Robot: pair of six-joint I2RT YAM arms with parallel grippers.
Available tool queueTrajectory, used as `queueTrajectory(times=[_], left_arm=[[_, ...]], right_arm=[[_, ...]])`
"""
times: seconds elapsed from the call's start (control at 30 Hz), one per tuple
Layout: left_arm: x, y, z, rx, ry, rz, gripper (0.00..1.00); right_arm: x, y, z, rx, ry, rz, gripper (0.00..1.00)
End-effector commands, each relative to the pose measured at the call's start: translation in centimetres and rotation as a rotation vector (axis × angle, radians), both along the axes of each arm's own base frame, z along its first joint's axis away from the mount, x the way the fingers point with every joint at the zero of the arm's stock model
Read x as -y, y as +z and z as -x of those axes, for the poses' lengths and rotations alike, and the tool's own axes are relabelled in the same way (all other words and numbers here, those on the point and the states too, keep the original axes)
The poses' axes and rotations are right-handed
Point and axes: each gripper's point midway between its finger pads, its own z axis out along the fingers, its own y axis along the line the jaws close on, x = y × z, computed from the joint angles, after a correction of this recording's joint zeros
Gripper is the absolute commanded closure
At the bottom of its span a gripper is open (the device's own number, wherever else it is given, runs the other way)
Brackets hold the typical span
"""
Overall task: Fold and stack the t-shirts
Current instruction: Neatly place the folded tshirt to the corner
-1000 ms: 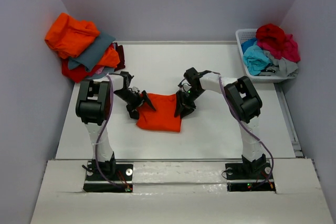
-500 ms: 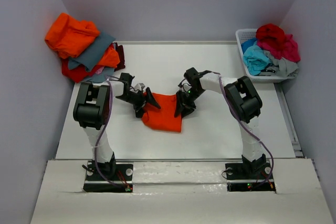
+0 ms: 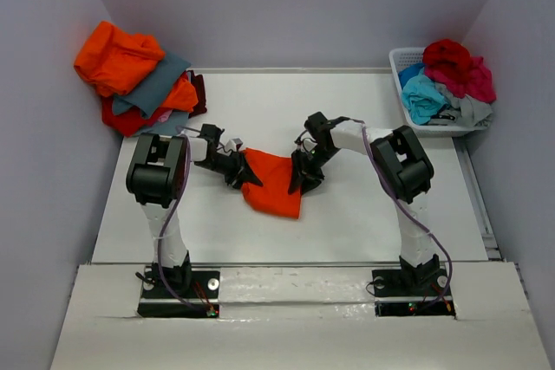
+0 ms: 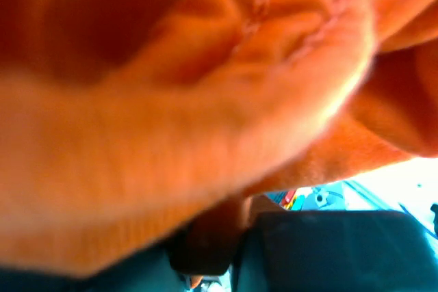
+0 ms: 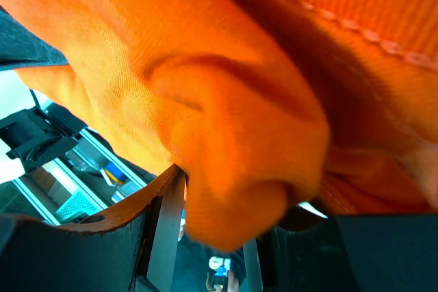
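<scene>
— Where is the shirt you're working on?

— Your orange shirt lies folded at the middle of the table, between your two grippers, with its narrower end towards the near edge.

— Do you have it on both sides?

— Your right gripper is at its upper right corner. The right wrist view shows cloth bunched between the fingers, so that side is gripping the shirt. Your left gripper is touching the shirt's left edge, and its wrist view is a blur of orange cloth. Those jaws are closing on the shirt.

— And around it?

— A pile of shirts, orange, grey and red, sits at the far left corner against the wall. The white basket at the far right holds red, crimson, turquoise and grey ones.
</scene>
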Motion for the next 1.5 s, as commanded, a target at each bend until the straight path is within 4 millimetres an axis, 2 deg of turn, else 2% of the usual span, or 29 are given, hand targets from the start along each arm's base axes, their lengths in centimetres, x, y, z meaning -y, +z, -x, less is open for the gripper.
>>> queueTrajectory(times=[0.0,0.1,0.17,0.33,0.4,0.43,0.57,0.63,0.67,0.73,0.77,0.8,0.83,0.87,0.9,0.93,0.97,1.0,1.03,1.1,1.17,1.23,1.27,1.3,1.33,1.37,1.4,1.43,1.47], left_arm=[[-2.7,-5.9,0.4,0.002,-0.014,-0.258,0.84],[-3.0,-5.9,-0.2,0.022,-0.022,-0.284,0.93],[-3.7,-5.8,-0.9,0.054,-0.023,-0.342,0.94],[-4.7,-3.6,-3.7,0.197,-0.018,-0.416,0.94],[-4.6,-2.2,-4.7,0.246,-0.008,-0.415,0.94],[-4.6,-1.5,-5.4,0.277,-0.002,-0.418,0.94],[-5.0,2.6,-8.3,0.415,0.03,-0.454,0.94],[-5.5,5.9,-10.4,0.522,0.05,-0.49,0.94],[-5.7,7.0,-11.0,0.554,0.056,-0.504,0.94],[-6.9,9.1,-12.4,0.622,0.063,-0.58,0.94],[-7.2,11.2,-13.9,0.677,0.084,-0.603,0.94],[-7.7,12.0,-14.3,0.689,0.087,-0.637,0.94],[-8.7,14.0,-15.9,0.741,0.117,-0.698,0.94],[-8.9,14.9,-16.5,0.767,0.126,-0.731,0.94],[-10.5,15.2,-17.1,0.763,0.15,-0.826,0.94],[-10.9,15.9,-17.5,0.78,0.147,-0.876,0.94],[-11.6,17.8,-18.6,0.816,0.18,-0.915,0.94],[-12.7,17.9,-18.9,0.806,0.195,-0.979,0.94],[-13.1,19.2,-19.5,0.832,0.216,-1.002,0.94],[-14.1,19.8,-20.0,0.838,0.233,-1.062,0.94],[-14.5,21.2,-20.8,0.871,0.242,-1.09,0.94],[-15.0,21.0,-21.4,0.857,0.236,-1.13,0.94],[-14.9,22.3,-22.1,0.885,0.256,-1.126,0.94],[-14.7,22.3,-22.6,0.887,0.248,-1.125,0.94],[-15.1,24.0,-23.3,0.917,0.282,-1.116,0.94],[-15.0,23.9,-23.9,0.915,0.284,-1.115,0.94],[-14.9,25.2,-24.0,0.935,0.304,-1.107,0.94],[-14.8,24.9,-24.5,0.928,0.298,-1.108,0.94],[-14.8,26.9,-25.1,0.968,0.336,-1.102,0.94]], right_arm=[[0.0,1.1,-0.5,0.065,0.004,-0.019,0.58],[0.3,1.6,-0.6,0.086,-0.003,-0.007,0.58],[0.7,1.7,-1.0,0.122,-0.02,0.026,0.58],[1.7,5.3,-3.2,0.296,-0.083,0.09,0.56],[2.3,6.3,-4.4,0.362,-0.115,0.132,0.55],[2.4,7.8,-4.8,0.399,-0.129,0.133,0.54],[5.1,11.2,-7.8,0.488,-0.261,0.175,0.49],[7.0,12.3,-8.9,0.506,-0.343,0.186,0.47],[7.1,12.5,-8.9,0.508,-0.352,0.185,0.47],[7.9,12.6,-9.2,0.504,-0.383,0.191,0.47],[8.3,12.4,-9.3,0.495,-0.392,0.193,0.47],[8.3,12.1,-9.2,0.484,-0.382,0.195,0.47],[8.3,11.9,-8.9,0.472,-0.377,0.198,0.47],[8.3,11.4,-8.7,0.456,-0.371,0.203,0.47],[8.3,11.1,-8.4,0.442,-0.364,0.204,0.47],[8.3,10.9,-8.2,0.435,-0.362,0.204,0.47],[8.3,10.7,-8.0,0.428,-0.358,0.205,0.47],[8.5,10.6,-7.7,0.421,-0.357,0.211,0.47],[8.6,10.5,-7.6,0.421,-0.354,0.214,0.47],[8.7,10.5,-7.2,0.411,-0.342,0.218,0.47],[8.7,10.6,-7.0,0.41,-0.337,0.218,0.47],[8.8,10.5,-6.5,0.396,-0.331,0.219,0.47],[8.9,10.6,-6.3,0.396,-0.329,0.216,0.47],[8.9,10.6,-6.0,0.384,-0.324,0.218,0.47],[9.0,10.5,-5.7,0.378,-0.322,0.222,0.47],[9.2,10.5,-5.6,0.378,-0.322,0.228,0.47],[9.2,10.7,-5.4,0.378,-0.322,0.228,0.47],[9.4,10.6,-5.3,0.378,-0.323,0.234,0.47],[9.5,10.6,-5.1,0.377,-0.326,0.236,0.47]])
